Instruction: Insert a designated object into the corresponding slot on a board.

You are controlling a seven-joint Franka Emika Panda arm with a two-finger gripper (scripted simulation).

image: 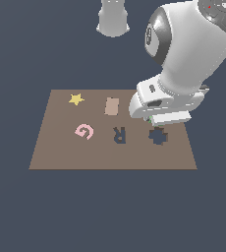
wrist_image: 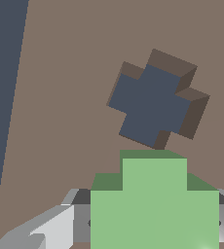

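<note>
A: Even, flat simulator light; the large flat brown rectangular board (image: 61,152) shows no cast shadows around it.

B: The glossy white robot arm (image: 193,44) above the board carries soft highlights and grey shading.

A: In the wrist view, the dark blue-grey cross-shaped cut-out (wrist_image: 150,104) has crisp edges with darker brown walls.

B: No blur or glare.

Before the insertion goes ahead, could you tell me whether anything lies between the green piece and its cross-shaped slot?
Nothing visible does. The green piece sits in the tool, and in the wrist view only bare brown board separates it from the open cross-shaped slot.
</note>
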